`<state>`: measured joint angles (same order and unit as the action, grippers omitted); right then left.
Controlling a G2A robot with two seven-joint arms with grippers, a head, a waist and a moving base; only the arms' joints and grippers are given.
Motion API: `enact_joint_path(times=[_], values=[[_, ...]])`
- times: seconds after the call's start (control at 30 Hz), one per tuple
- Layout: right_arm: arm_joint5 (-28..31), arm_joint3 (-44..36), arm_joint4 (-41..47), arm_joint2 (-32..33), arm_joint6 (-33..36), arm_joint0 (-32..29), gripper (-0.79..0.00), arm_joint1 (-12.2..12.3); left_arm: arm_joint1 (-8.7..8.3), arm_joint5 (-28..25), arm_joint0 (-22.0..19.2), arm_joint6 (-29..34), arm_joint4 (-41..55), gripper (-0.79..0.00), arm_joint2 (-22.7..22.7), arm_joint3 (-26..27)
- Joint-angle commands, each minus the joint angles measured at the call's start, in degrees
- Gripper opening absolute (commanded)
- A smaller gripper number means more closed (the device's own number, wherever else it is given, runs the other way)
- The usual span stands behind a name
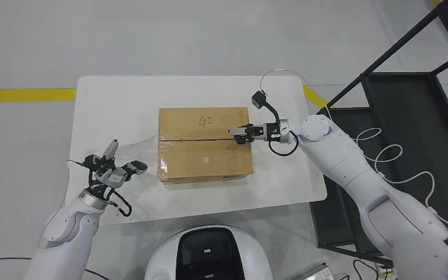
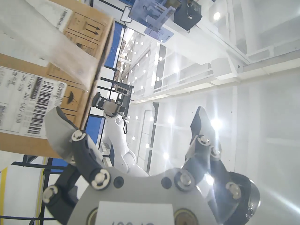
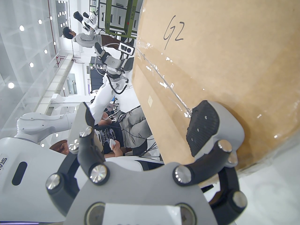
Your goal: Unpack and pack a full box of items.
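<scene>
right gripper [image 1: 233, 132], open on tape seam [image 1: 196, 139] of box [image 1: 203, 159] at middle of table [image 1: 280, 98], may shove it, bc left gripper [image 1: 120, 159], open too, is off it.

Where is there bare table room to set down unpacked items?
Bare table beyond the box, and a strip along its near side. Crowded: left gripper left of the box, right gripper at its right edge.

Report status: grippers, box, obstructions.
Left gripper open, empty, beside box. Right gripper open, one finger on the taped seam. Box shut, taped. No obstruction seen.
</scene>
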<state>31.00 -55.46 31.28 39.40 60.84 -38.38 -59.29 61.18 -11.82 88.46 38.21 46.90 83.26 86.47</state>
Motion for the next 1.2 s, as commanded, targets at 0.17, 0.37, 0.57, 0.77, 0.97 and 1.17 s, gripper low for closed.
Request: enact_joint_path(times=[0.17,0.37,0.57,0.77,0.97,1.17], values=[[0.00,0.00,0.00,0.00,0.00,0.00,0.000,0.00,1.65,1.18,-5.16,-8.09,-3.29,0.000,-6.92,-6.19],[0.00,0.00,0.00,0.00,0.00,0.00,0.000,0.00,3.05,-0.09,-8.84,-13.40,-3.17,0.000,-10.14,-11.72],[0.00,0.00,0.00,0.00,0.00,0.00,0.000,0.00,3.83,-3.52,-8.89,-15.41,-0.84,0.000,-9.99,-13.71],[0.00,0.00,0.00,0.00,0.00,0.00,0.000,0.00,4.31,-4.91,-9.25,-15.19,1.04,-0.517,-9.24,-14.73],[0.00,0.00,0.00,0.00,0.00,0.00,0.000,0.00,4.75,-4.54,-10.64,-13.93,1.49,-0.785,-9.19,-15.96],[0.00,0.00,0.00,0.00,0.00,0.00,0.000,0.00,4.86,-5.31,-10.10,-13.16,1.35,-0.785,-7.92,-15.06]])
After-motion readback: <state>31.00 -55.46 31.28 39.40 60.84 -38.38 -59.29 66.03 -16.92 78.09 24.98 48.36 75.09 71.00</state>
